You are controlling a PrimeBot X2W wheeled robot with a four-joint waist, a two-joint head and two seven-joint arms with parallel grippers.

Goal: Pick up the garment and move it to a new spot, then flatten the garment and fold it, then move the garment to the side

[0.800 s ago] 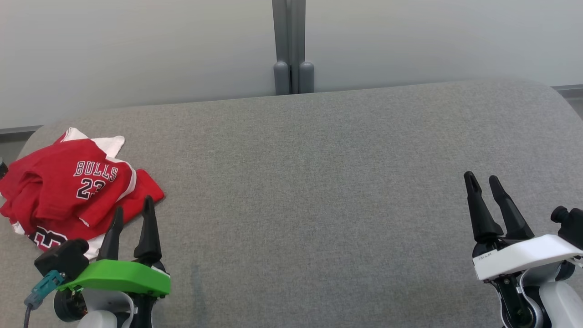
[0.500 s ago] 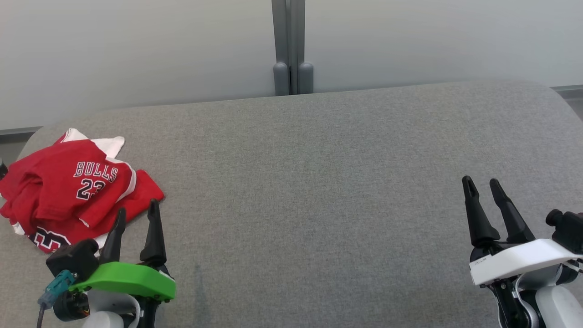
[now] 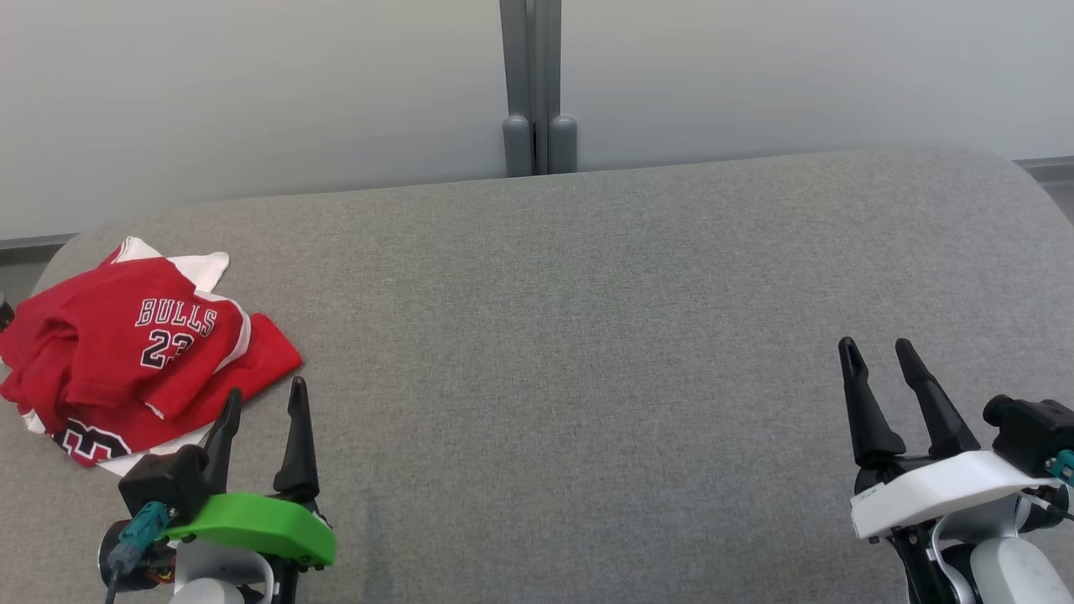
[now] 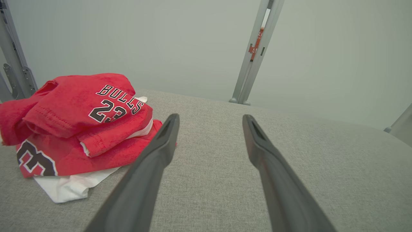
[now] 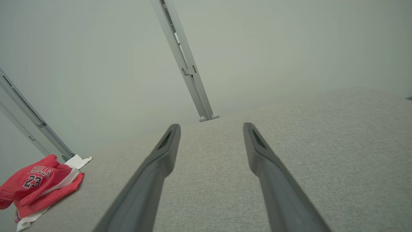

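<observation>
Jersey (image 3: 143, 344) bunched at left end of table (image 3: 587, 294) | left gripper (image 3: 264, 390) spread, empty, just beside it | right gripper (image 3: 875, 346) spread, empty, well apart | you: probably pickup, so pinch a thick upper fold, lift clear before carrying.

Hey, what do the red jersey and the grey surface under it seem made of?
Red jersey: soft matte knit fabric, perhaps cotton or polyester; it slumps in folds, with stitched hems. Grey surface: matte woven cloth, probably upholstery; a fine flecked weave shows.

Grey fabric surface (image 3: 587, 335), pale wall (image 3: 252, 84)
</observation>
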